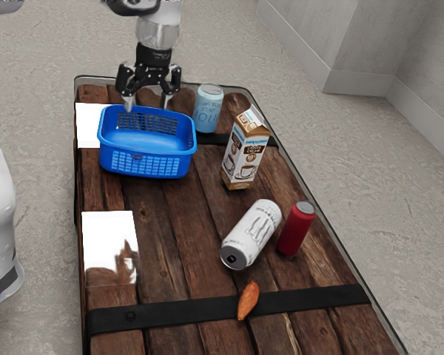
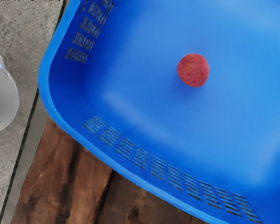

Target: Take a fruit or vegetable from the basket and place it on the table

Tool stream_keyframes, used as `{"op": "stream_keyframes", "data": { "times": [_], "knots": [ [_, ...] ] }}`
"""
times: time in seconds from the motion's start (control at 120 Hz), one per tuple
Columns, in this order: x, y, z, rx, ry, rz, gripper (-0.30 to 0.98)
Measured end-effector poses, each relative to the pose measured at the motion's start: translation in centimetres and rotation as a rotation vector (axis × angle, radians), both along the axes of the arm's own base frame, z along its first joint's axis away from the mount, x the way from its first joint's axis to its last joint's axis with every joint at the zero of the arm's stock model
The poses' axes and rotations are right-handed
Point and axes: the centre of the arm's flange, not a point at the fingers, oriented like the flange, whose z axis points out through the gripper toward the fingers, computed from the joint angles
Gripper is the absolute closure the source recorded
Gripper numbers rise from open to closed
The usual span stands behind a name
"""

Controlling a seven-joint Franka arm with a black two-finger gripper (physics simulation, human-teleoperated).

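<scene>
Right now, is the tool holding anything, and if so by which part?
Nothing held. The tool is open at the basket, fingers apart with nothing gripped; the round red fruit or vegetable lies on the basket floor.

We see 1 round red fruit or vegetable [image 2: 193,70] on the floor of the blue basket [image 2: 130,100], apart from its walls.

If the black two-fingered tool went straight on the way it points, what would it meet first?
Most likely the blue plastic basket: the tool points down toward it. Whether rim or floor would come first I can't tell, as the depth is unclear.
</scene>
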Motion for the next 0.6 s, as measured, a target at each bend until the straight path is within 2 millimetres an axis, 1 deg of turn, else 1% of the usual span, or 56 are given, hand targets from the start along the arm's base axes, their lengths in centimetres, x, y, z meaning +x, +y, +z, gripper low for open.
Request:
{"op": "stream_keyframes", "data": {
  "times": [0.125, 0.2, 0.275, 0.333, 0.375, 0.525, 0.567, 0.6],
  "knots": [
    [0.8, 3.0, -1.8, 0.042, -0.022, -0.022, 0.00],
    [1.6, 4.6, -3.0, 0.057, -0.031, -0.066, 0.00],
    [2.6, 5.0, -5.5, 0.064, -0.039, -0.141, 0.00],
    [3.2, 5.2, -6.6, 0.077, -0.062, -0.200, 0.00],
    [3.1, 5.6, -7.6, 0.083, -0.074, -0.234, 0.00],
    [2.7, 7.1, -9.5, 0.104, -0.121, -0.331, 0.00],
    [2.6, 7.2, -9.7, 0.108, -0.133, -0.359, 0.00],
    [2.2, 7.1, -9.6, 0.116, -0.149, -0.382, 0.00]
  ]
}}
